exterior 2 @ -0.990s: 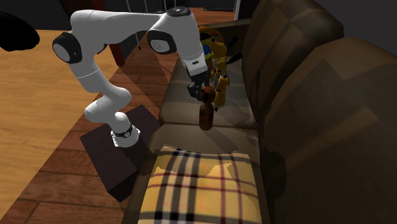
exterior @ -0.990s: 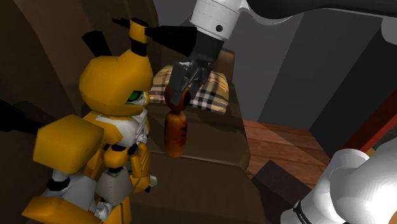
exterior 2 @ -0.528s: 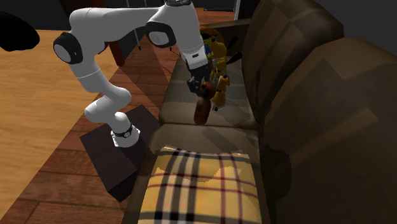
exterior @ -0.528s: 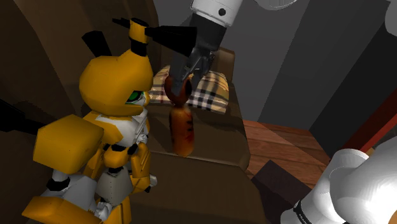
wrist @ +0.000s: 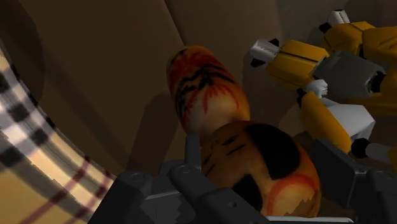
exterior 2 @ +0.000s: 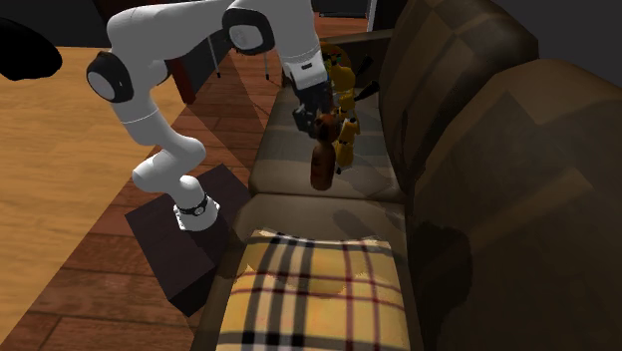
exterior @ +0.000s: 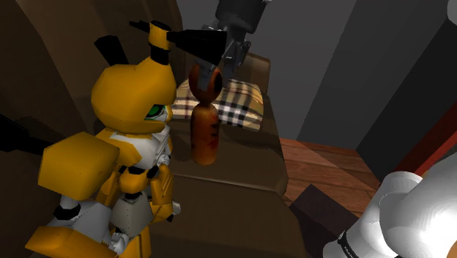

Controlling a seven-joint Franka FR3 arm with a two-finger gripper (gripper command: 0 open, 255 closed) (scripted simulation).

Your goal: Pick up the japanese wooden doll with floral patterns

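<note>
A brown sofa (exterior 2: 478, 150) occupies the second exterior view from 12 to 5 o'clock. Its padded backrest stands at 3 o'clock, and its seat (exterior 2: 284, 194) runs from centre toward 12 o'clock. A tan plaid cushion (exterior 2: 309, 294) with dark and red stripes lies on the seat at 6 o'clock. The wooden floor (exterior 2: 50, 189) is light at 9 o'clock and changes to darker, reddish-brown planks at 7 o'clock. In the shoulder view, a plain grey wall (exterior: 315, 66) stands at 1 to 2 o'clock, with floor planks below it at 4 o'clock. Lighting on the sofa is dim.
</note>
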